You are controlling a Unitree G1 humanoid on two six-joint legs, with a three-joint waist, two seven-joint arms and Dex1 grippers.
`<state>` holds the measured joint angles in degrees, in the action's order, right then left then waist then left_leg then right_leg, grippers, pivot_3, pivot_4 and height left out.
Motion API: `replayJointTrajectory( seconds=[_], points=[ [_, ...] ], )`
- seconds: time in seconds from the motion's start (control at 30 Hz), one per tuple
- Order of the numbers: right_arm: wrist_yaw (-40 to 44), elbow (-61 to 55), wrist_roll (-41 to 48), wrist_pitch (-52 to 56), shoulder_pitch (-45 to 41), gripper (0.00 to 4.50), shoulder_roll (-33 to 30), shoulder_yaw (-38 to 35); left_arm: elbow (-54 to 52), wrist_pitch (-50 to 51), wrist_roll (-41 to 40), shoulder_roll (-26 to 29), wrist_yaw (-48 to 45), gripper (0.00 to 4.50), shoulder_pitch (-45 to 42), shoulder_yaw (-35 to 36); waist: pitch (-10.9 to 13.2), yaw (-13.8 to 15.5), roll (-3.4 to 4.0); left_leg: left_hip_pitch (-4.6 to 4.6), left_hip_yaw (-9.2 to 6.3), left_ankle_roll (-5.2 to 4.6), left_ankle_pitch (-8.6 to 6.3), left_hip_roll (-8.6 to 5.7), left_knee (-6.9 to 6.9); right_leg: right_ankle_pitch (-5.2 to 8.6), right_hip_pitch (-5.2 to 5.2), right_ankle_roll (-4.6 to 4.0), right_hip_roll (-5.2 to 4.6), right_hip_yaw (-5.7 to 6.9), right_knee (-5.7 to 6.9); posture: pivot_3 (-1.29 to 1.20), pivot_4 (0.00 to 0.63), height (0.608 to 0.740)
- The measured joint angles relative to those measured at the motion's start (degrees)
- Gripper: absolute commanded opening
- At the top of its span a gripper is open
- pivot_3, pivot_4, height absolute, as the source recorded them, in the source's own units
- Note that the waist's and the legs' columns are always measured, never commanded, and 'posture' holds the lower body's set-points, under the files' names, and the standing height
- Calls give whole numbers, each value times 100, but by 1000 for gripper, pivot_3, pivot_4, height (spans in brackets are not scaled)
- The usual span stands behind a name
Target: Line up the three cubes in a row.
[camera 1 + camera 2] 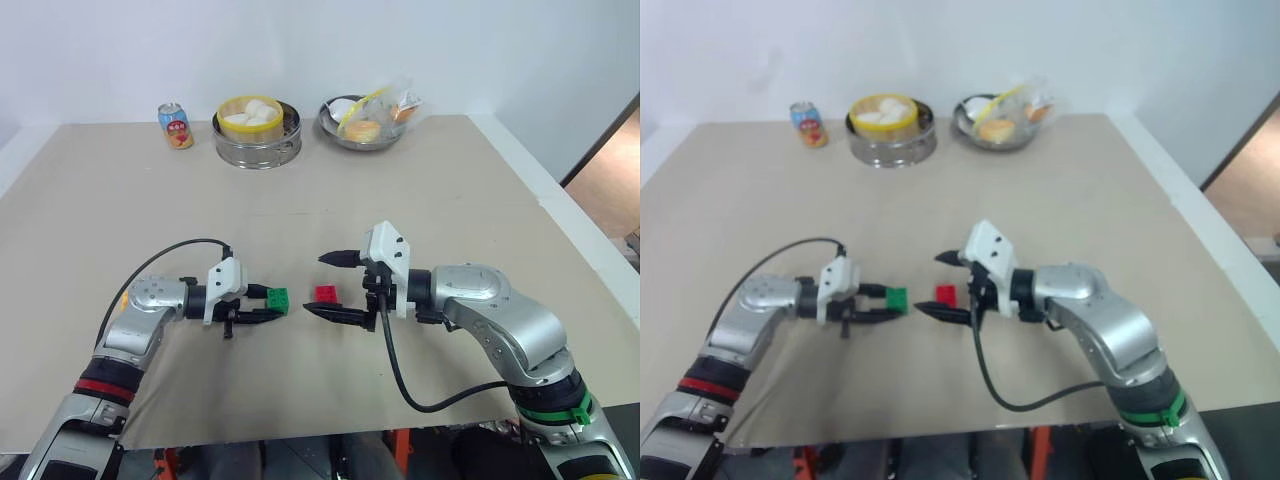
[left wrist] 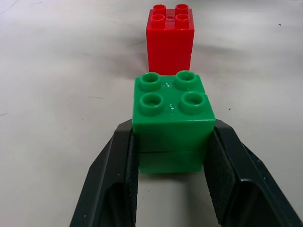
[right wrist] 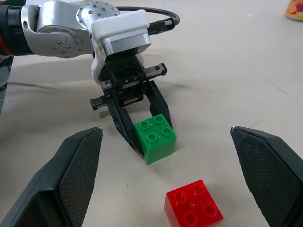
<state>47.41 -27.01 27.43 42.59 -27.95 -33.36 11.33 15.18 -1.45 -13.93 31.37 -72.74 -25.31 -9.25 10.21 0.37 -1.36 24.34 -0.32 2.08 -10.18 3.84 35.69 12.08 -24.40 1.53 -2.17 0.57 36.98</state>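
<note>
My left claw (image 1: 277, 305) grips the green cube (image 1: 278, 297) beside the red cube (image 1: 326, 294); right claw (image 1: 333, 285) gapes wide.

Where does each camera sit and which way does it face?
Left eye and right eye views: on the head, looking forward and down over the table; both arms show.
Left wrist view: on the left wrist, looking along the left gripper, jaws shut on the green cube; red cube beyond.
Right wrist view: on the right wrist, looking along the right gripper, jaws open, toward the left arm.
Shared: every view shows the green and red cubes.
</note>
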Motion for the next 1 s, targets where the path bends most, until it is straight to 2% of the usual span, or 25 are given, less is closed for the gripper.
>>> replayJointTrajectory(
  seconds=[0.13, 0.2, 0.4, 0.57, 0.73, 0.9, 1.0],
  points=[
    [-1, -2, 38, 2, 0, 4500, -3, 0, 14, 1, 15, -2, -23, 1320, -15, 0, 0, 0, 0, 0, 0, 0, 0, 0, 0, 0, 0, 0, 0, 0, 0, 0, 150, 740],
    [-1, -2, 45, 3, -1, 4500, -3, 0, 29, 12, 25, -2, -33, 2357, -34, 0, 0, 0, 0, 0, 0, 0, 0, 0, 0, 0, 0, 0, 0, 0, 0, 0, 150, 740],
    [1, -1, 48, 3, -3, 4500, -6, 0, 115, 72, 48, 24, 7, 4431, -59, 21, 0, -1, 0, 1, 0, 0, 0, 0, 0, 0, 0, 0, 1, -1, 0, 0, 150, 740],
    [15, 5, 48, 1, -10, 4500, -12, -2, -285, 268, -17, 221, 139, 4431, -17, 205, 1, -2, 0, 0, 0, 0, 0, 0, -1, 0, -1, 0, 1, -2, 0, 0, 150, 740],
    [65, 42, 45, -30, -45, 4500, -26, -17, -1565, 969, -410, 477, 628, 4431, 749, 704, 2, -29, -2, -1, 4, 0, 0, 2, -7, 2, -3, -1, 0, -6, 0, 0, 150, 740],
    [170, 146, 44, -104, -139, 4500, -27, -16, -2561, 1448, -578, 445, 1426, 4431, 1474, 1053, 2, -26, -2, -3, 5, 0, 0, 2, -4, 1, -1, 1, -2, -6, 0, 0, 150, 740],
    [265, 244, 45, -129, -190, 4500, -16, -7, -3014, 1608, -590, 246, 2015, 4431, 1816, 1200, 3, -24, -4, -3, 3, 0, 0, 2, -3, 1, 0, 1, -1, -5, 0, 0, 150, 740]
  ],
)
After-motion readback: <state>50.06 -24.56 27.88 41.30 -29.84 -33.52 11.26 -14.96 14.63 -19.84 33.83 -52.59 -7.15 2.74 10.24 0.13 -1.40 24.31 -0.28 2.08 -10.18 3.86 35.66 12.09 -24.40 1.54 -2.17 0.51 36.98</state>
